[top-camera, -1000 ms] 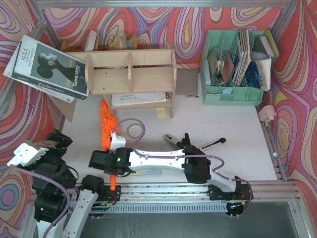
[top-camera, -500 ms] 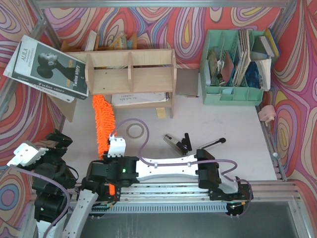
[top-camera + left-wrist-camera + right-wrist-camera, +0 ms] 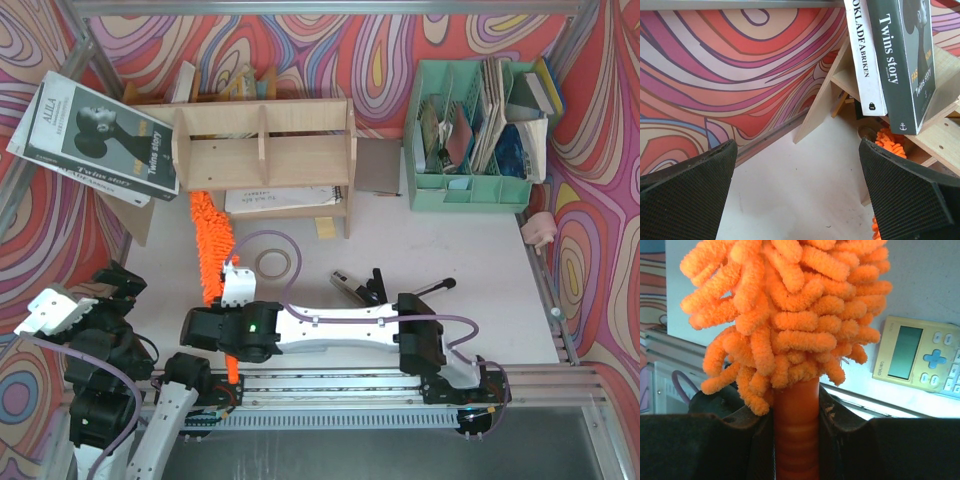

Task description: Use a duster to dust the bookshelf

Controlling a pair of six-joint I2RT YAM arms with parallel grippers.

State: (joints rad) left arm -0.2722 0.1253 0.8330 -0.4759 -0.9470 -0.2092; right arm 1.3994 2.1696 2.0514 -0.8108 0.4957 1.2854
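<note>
One arm (image 3: 330,328) stretched left, gripper (image 3: 796,432) clamping duster (image 3: 208,250)

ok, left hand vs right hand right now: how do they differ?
1. The left hand is wide open with nothing in it; the right hand is shut on the handle of the duster.
2. The left hand hangs back at the near left; the right hand stretches across in front of it, with the duster's head tip at the left end of the bookshelf.
Shared: both are black and two-fingered.
</note>
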